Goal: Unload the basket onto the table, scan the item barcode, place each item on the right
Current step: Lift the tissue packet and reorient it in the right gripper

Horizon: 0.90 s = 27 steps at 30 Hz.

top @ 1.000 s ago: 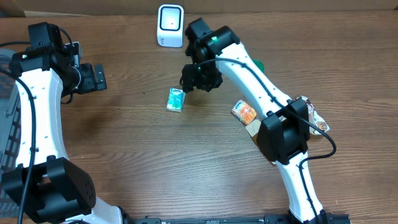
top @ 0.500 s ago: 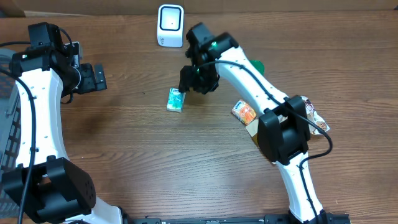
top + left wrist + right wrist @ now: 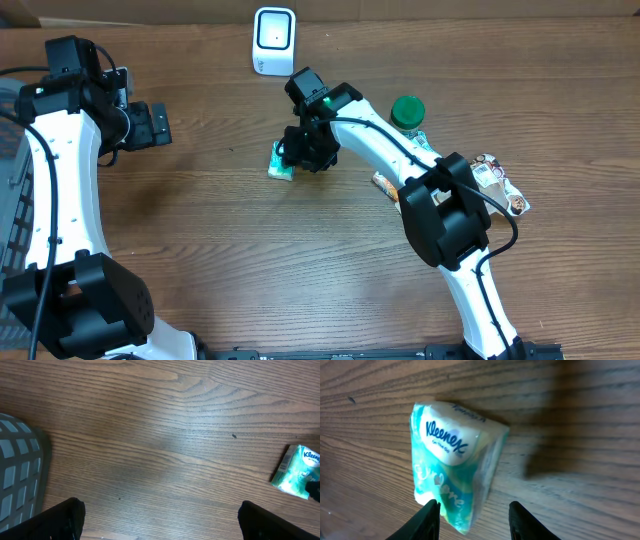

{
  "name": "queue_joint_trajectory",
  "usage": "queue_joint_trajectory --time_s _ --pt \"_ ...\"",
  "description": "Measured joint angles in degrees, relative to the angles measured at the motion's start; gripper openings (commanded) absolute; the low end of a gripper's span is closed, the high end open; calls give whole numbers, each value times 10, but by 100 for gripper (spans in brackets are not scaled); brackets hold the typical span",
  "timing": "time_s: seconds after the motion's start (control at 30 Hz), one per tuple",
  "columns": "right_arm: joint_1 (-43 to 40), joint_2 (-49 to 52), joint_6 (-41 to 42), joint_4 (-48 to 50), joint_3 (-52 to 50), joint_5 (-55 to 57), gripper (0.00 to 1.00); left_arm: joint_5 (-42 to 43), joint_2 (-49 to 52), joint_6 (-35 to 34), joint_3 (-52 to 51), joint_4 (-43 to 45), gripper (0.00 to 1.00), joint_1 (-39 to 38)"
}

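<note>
The item is a small teal and white Kleenex tissue pack [image 3: 280, 161], lying flat on the wooden table left of centre. My right gripper [image 3: 303, 150] hangs right over it. In the right wrist view the pack [image 3: 454, 457] points its near end between the right gripper's [image 3: 476, 521] jaws. The left fingertip [image 3: 427, 520] is at the pack's edge and a gap shows on the other side. The white barcode scanner [image 3: 274, 40] stands at the back edge. My left gripper [image 3: 160, 125] is wide open over bare wood, with the pack [image 3: 297, 471] far to its right.
A green-capped bottle [image 3: 407, 110] stands right of the right arm. An orange snack packet [image 3: 383, 182] and another printed packet [image 3: 502, 186] lie at the right. A grey basket [image 3: 10, 170] sits at the left edge, its corner [image 3: 20, 477] in the left wrist view.
My right gripper has moved left and down onto the tissue pack, and its jaws have narrowed. The green-capped bottle is now uncovered. The left arm has not moved.
</note>
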Motion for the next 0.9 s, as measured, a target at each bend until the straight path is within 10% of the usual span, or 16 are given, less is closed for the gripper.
queue_joint_trajectory --time_s 0.33,0.6,0.9 --pt "20 0 27 54 -45 1 38 0 0 0 0 0 100 0" --pt "28 -2 39 68 -55 2 4 0 0 0 0 0 100 0" --pt "21 -5 18 57 -55 -20 4 0 0 0 0 0 100 0"
